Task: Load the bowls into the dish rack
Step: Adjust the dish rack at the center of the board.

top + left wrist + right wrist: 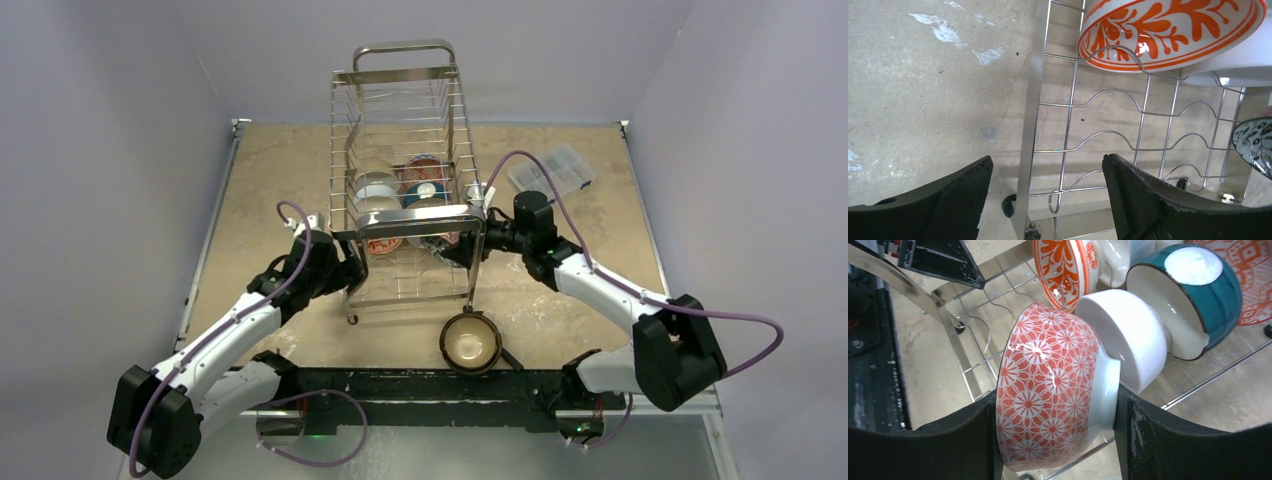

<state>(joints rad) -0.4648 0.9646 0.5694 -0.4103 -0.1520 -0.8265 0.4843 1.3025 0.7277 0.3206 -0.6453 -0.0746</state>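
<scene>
You had the right claw [1055, 405] pinching the red bowl [1048, 385] on edge inside the rack [405, 130], probably to slot it beside the white bowl [1128, 335]; left claw [1047, 160] spread, empty, straddling the rail [1030, 100], likely bracing.

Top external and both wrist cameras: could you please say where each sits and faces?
Top external: above and behind, looking down on dish rack; left arm, right arm show.
Left wrist: on left gripper, open fingers showing, facing rack wires.
Right wrist: on right gripper, fingers clamping floral bowl.
Wrist views share the orange-leaf bowl.
</scene>
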